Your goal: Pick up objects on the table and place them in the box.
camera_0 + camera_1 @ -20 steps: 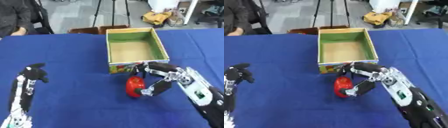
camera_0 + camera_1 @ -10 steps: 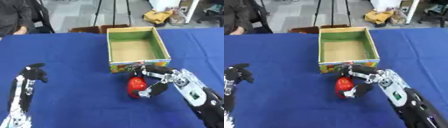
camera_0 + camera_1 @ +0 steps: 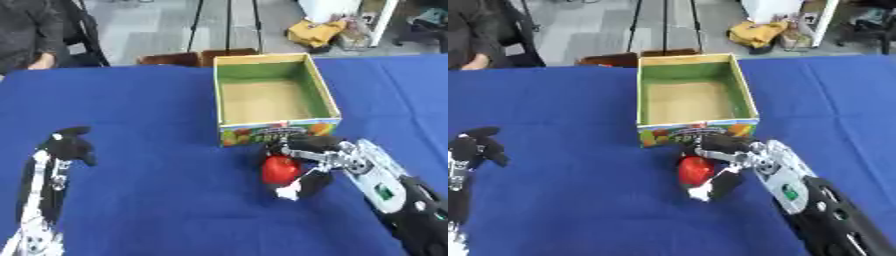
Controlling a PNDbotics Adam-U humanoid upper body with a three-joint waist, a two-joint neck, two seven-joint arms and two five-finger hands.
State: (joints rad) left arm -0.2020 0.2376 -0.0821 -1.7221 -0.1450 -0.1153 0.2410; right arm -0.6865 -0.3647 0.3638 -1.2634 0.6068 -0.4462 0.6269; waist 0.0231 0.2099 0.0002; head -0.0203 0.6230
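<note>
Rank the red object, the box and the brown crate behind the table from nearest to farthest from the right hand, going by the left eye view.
1. Red object: between the right hand's curled fingers and thumb.
2. Box: just beyond the hand, on the table.
3. Brown crate: past the table's far edge.

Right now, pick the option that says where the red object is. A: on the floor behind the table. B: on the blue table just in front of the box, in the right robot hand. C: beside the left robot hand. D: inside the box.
B: the red object sits on the blue table just in front of the box, with the right robot hand curled round it.
</note>
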